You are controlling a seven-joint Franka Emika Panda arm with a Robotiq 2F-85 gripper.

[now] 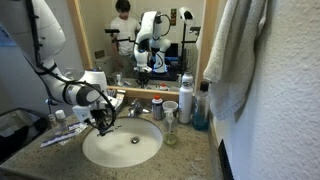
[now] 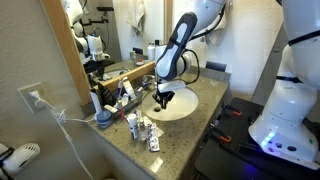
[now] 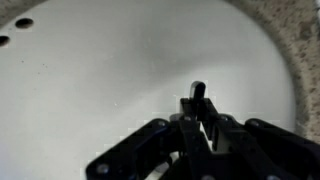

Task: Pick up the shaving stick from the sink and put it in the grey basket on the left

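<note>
Clenched on a slim dark piece, the gripper [image 3: 200, 120] fills the bottom of my wrist view. Its two black fingers are drawn together, and the shaving stick [image 3: 198, 93] pokes up from between the tips. I see only that short end, dark against the white; the rest is hidden behind the fingers. Beneath it lies the bare bowl of the sink [image 3: 90, 70], so the stick is held over the basin and not lying on it.

In both exterior views the gripper [image 1: 103, 122] [image 2: 163, 99] hangs over the bowl of the sink, clear of the drain [image 1: 135, 141] at the middle. The stick is too small for me to pick out in either of those views.

Two overflow holes [image 3: 22, 22] sit on the sink wall. The faucet [image 1: 135, 108] stands at the back rim of the sink, just beside the gripper. Speckled countertop [image 3: 300, 25] wraps around the sink. On it, behind the sink and away from the arm, stand a cup [image 1: 170, 112], a white bottle [image 1: 186, 97] and a blue bottle [image 1: 200, 112]. Long white sticks [image 1: 58, 137] lie on the counter on the arm's side of the sink. A pale towel [image 1: 235, 50] hangs above the far end of the counter, and the mirror [image 1: 130, 35] rises behind the sink.
</note>
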